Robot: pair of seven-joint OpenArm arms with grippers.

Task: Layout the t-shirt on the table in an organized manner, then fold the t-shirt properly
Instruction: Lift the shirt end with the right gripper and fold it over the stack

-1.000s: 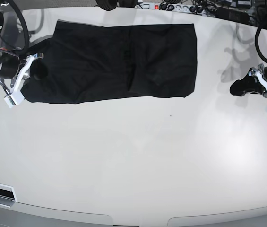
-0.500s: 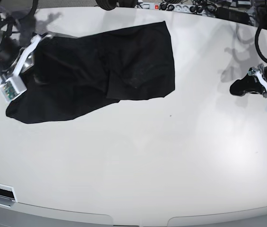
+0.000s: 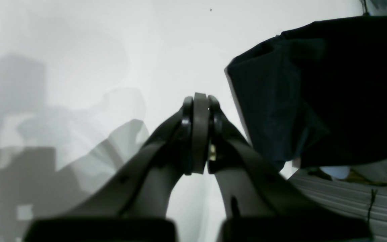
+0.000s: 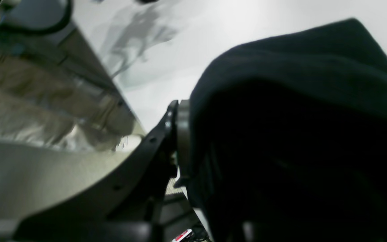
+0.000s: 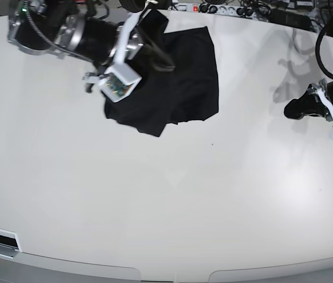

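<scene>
On the left of the base view we see our right gripper raised over the far side of the table, its jaws pinched on an edge of the t-shirt; the wrist view shows the cloth bunched against one finger and draped over the rest. The shirt sits at the far centre-left, one end lifted and carried over the part that lies flat. We judge the main risk to be a crooked fold: held at a single point, the limp fabric may sag, twist or drag the flat part across the slick tabletop, and it could slip from so narrow a pinch. The shirt is soft, matte black and wrinkled, an irregular heap against the glossy white surface. Far right, our left gripper rests empty, jaws pressed together, well apart from the shirt.
</scene>
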